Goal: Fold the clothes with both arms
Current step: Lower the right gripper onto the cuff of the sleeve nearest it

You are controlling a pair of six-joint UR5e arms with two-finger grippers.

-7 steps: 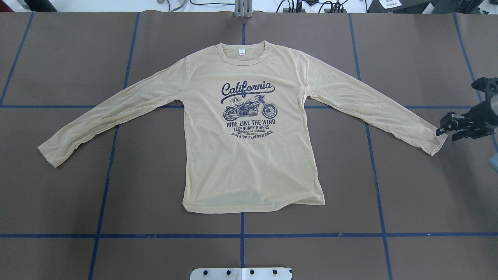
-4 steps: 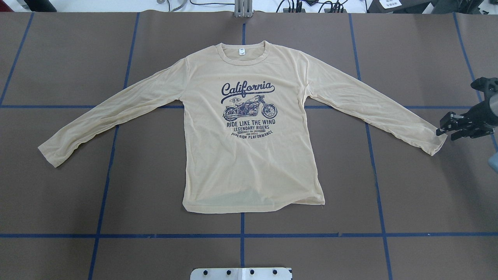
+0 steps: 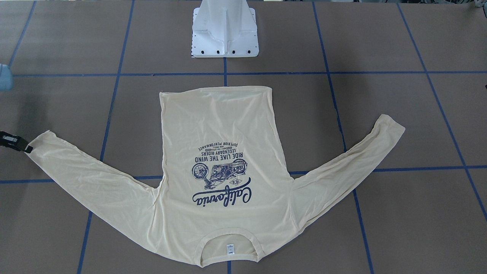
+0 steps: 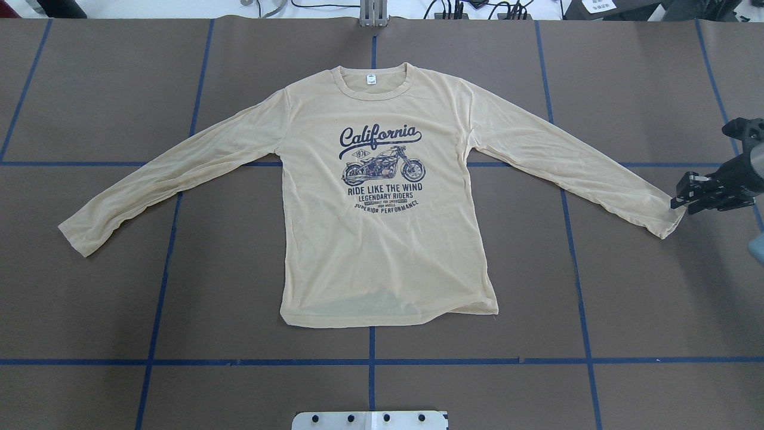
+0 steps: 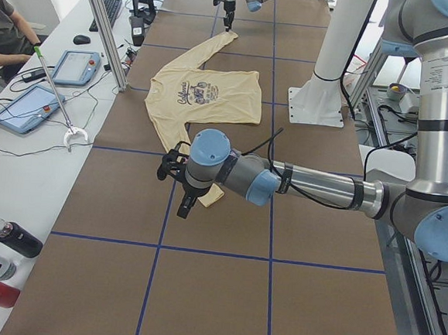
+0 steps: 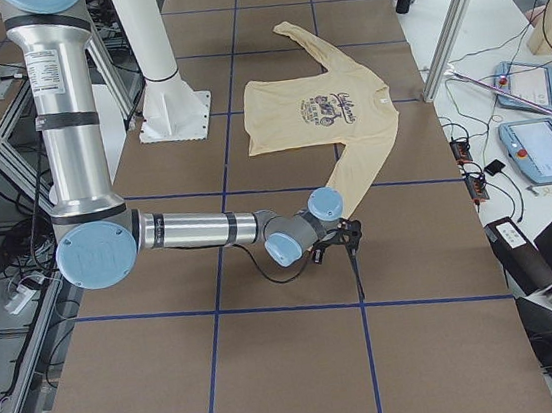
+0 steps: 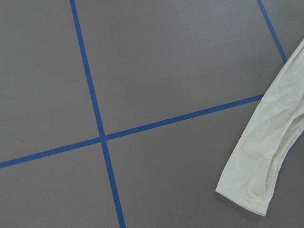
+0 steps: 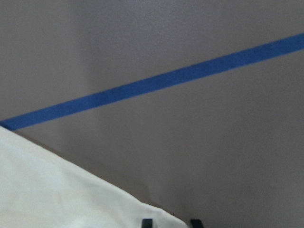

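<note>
Black two-finger right gripper [image 4: 680,203] sits low at the table's right end, its tips at the right-side cuff [image 4: 667,222] of the pale cream-yellow long-sleeved T-shirt [image 4: 382,257]. In its wrist view two dark fingertips [image 8: 147,222] stand apart, and the cuff's edge lies between them and reaches the farther one. The jaws therefore look parted and grip nothing, though only their very ends show. The left gripper [image 5: 183,208] appears only in the side view, hanging point-down over the left-side cuff [image 7: 247,187]; whether it is parted or closed cannot be told. The T-shirt lies flat in the middle of the brown table [image 4: 632,298], which is crossed by blue tape lines [image 4: 370,361]. Its navy "California" motorcycle print faces up and its neck points away from the white pedestal base [image 3: 225,34]. Both sleeves are spread out and angled back toward the robot.
</note>
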